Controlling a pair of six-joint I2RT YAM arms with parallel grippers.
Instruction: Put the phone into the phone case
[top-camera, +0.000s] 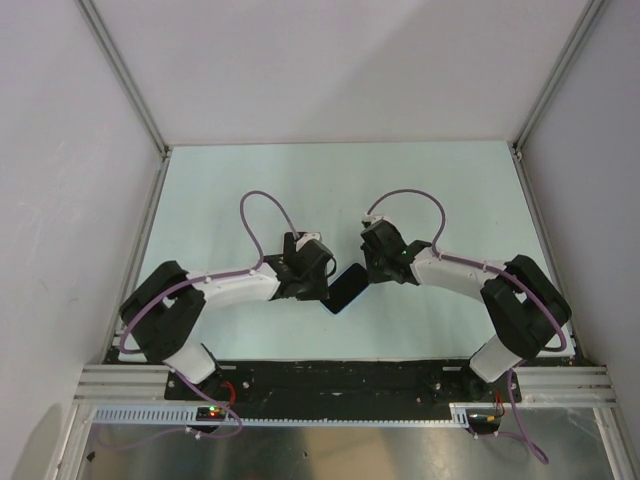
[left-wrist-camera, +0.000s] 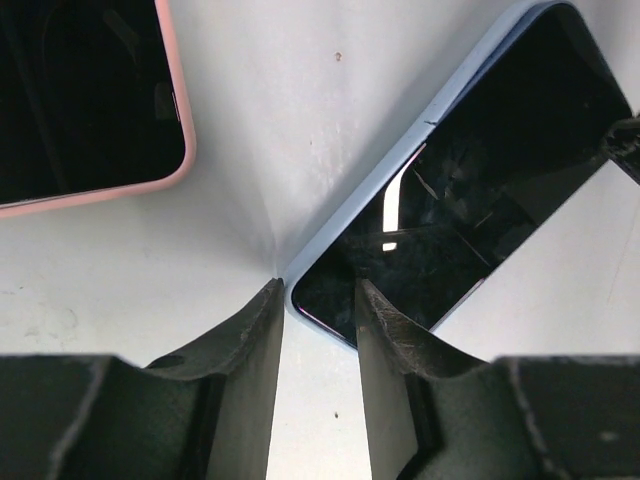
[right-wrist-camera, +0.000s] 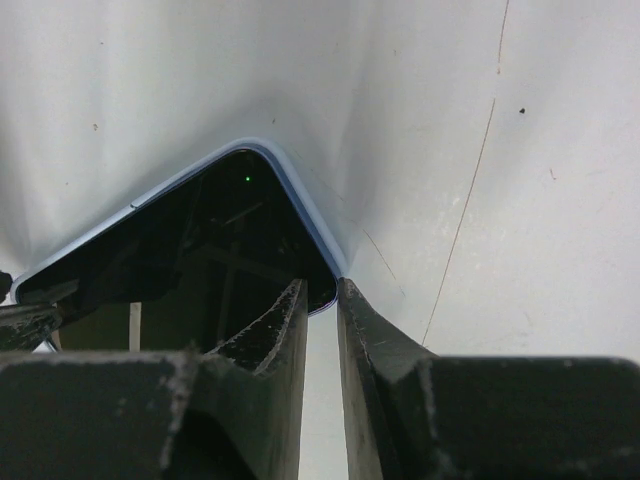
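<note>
So we're at the seating step, I reckon. The flat glossy black phone (left-wrist-camera: 470, 180) is lying inside the light-blue phone case (left-wrist-camera: 365, 210). You can see the soft-looking matte rim wrapping its rounded corners, and the screen is so shiny it mirrors the rig. The whole thing sits over the middle of the desk (top-camera: 300, 190), closer to the near edge, slung between the two arms and tilted a bit.

The left gripper (left-wrist-camera: 315, 290) has its dark, rough-textured fingers at one corner of the case, and the right gripper (right-wrist-camera: 320, 285) is doing the same at the opposite corner. Both look loose rather than clamped, with the left fingers part open and just a narrow slot between the right ones.

I can't tell if the phone is snapped in all the way round, because the far edges are hidden. My guess is the next move needs a firm, even squeeze or press along the rim so the lip pops over the glass, without the slick screen skating out.

There's also a pink-rimmed dark slab (left-wrist-camera: 80, 100) just beside it on the matte pale desk, and it's not being touched.
</note>
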